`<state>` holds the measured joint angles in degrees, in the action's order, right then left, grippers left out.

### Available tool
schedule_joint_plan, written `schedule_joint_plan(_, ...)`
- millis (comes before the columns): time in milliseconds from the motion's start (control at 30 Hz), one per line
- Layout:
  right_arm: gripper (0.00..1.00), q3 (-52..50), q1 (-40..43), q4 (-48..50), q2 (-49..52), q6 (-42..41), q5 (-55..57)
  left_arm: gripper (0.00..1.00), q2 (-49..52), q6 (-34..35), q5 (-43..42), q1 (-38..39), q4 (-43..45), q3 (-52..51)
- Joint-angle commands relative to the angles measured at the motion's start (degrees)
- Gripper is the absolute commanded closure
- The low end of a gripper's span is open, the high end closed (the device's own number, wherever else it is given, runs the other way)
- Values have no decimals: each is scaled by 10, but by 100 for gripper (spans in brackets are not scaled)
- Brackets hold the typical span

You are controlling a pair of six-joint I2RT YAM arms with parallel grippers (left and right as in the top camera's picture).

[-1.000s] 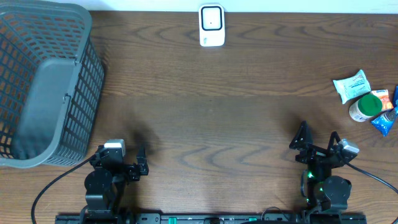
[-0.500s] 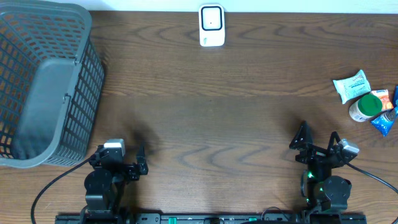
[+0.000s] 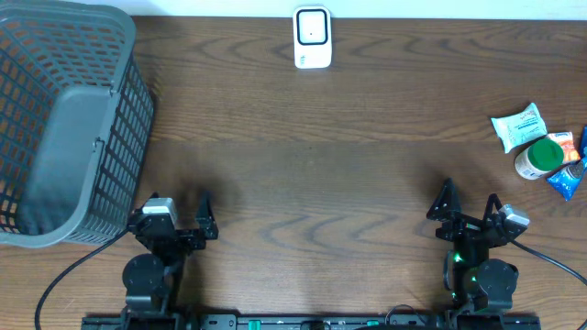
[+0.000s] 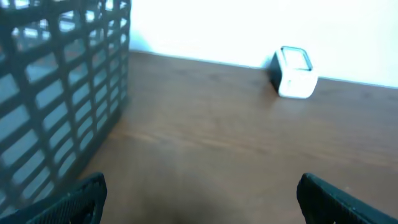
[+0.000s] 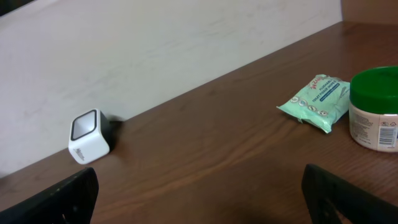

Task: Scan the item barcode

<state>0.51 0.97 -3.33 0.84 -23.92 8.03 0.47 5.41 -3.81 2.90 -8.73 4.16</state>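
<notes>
The white barcode scanner (image 3: 312, 38) stands at the far edge of the table, also in the left wrist view (image 4: 293, 73) and the right wrist view (image 5: 89, 135). The items lie at the far right: a pale green packet (image 3: 519, 126) (image 5: 316, 93) and a green-lidded jar (image 3: 539, 158) (image 5: 375, 107), with blue and orange packets (image 3: 569, 174) beside them. My left gripper (image 3: 174, 218) (image 4: 199, 199) is open and empty near the front left. My right gripper (image 3: 470, 203) (image 5: 205, 199) is open and empty near the front right, well short of the items.
A large grey mesh basket (image 3: 64, 119) (image 4: 56, 93) fills the left side of the table, close to my left gripper. The brown wood tabletop (image 3: 312, 165) lies between the two arms and the scanner.
My left gripper has shifted slightly forward and up, still open. The right arm and the items have not moved.
</notes>
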Motion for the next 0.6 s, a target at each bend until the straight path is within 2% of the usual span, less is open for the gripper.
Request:
schedule_joint_plan(0, 1, -2, -7, -1, -5, 6, 7, 2, -3, 9, 20, 14, 32, -31)
schedule_joint_plan(300, 1, -2, -7, -1, -5, 6, 7, 2, -3, 14, 17, 15, 48, -39)
schedule_joint_plan(367, 1, -2, -7, -1, -5, 6, 7, 2, -3, 36, 10, 15, 49, -39)
schedule_joint_plan(567, 1, -2, -7, -1, -5, 6, 7, 2, -3, 46, 11, 15, 49, -39)
